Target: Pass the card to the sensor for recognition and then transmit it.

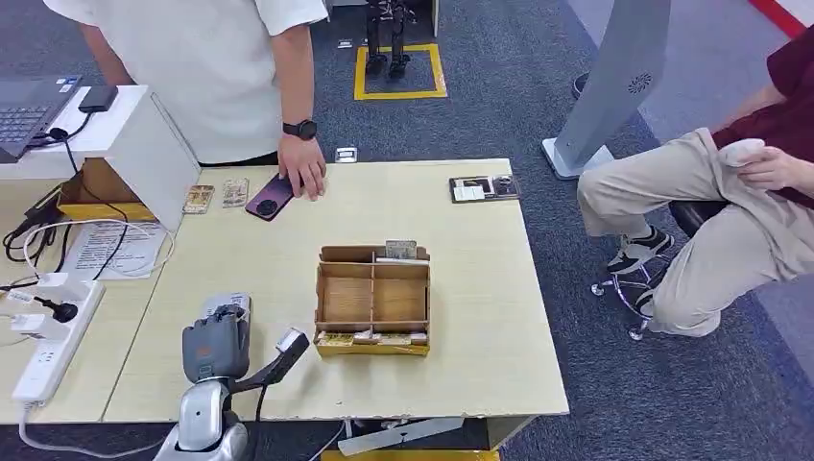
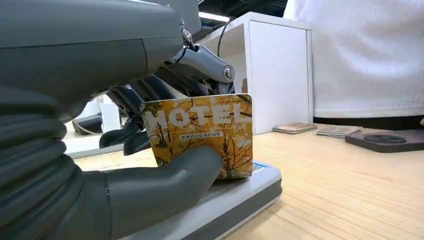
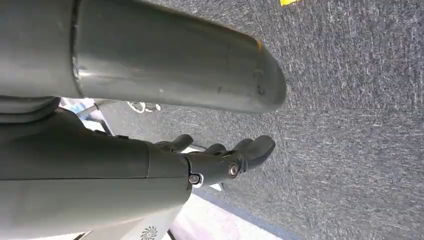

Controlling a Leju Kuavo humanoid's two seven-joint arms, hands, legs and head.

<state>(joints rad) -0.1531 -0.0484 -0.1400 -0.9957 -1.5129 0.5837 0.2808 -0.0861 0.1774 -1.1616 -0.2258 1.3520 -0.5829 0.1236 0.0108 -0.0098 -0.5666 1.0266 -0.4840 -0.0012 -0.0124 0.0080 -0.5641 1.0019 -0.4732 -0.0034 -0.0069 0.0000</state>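
The left hand is gripping a yellow card (the word "MOTEL" is printed on it) between the thumb and the darker fingers, and is holding it upright, its lower edge touching the flat grey sensor that is lying on the wooden surface near the robot's edge. The right hand is hanging over the grey carpet with its fingers apart and is holding nothing. A person is standing at the far side and is resting a hand by a dark phone, while a cardboard box with compartments is standing in the middle.
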